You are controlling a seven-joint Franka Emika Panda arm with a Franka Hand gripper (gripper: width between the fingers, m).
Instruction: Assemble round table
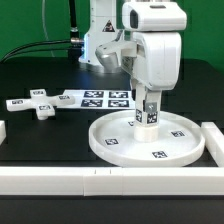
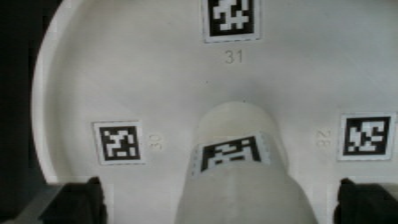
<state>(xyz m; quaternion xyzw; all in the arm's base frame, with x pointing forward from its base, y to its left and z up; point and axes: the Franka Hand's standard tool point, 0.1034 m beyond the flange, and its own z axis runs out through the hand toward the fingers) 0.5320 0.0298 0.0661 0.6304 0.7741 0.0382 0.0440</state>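
The large round rimmed disc (image 1: 112, 150) lies flat on the table at the front. The short cylinder post (image 1: 150, 114) stands upright near its middle, tag facing the camera. My gripper (image 1: 148, 104) hangs straight down over the post. In the wrist view the post (image 2: 240, 165) rises between my two dark fingers (image 2: 80, 200), with a gap on each side, so the gripper (image 2: 222, 206) is open around it. The disc's floor (image 2: 160, 80) with its tags fills that view. The cross-shaped four-arm piece (image 1: 35, 104) lies on the table at the exterior view's left.
The marker board (image 1: 100, 97) lies flat behind the disc. A long white border bar (image 1: 100, 178) runs along the front. Another bar (image 1: 215, 138) stands at the exterior view's right, and a short white piece (image 1: 3, 130) at the left edge.
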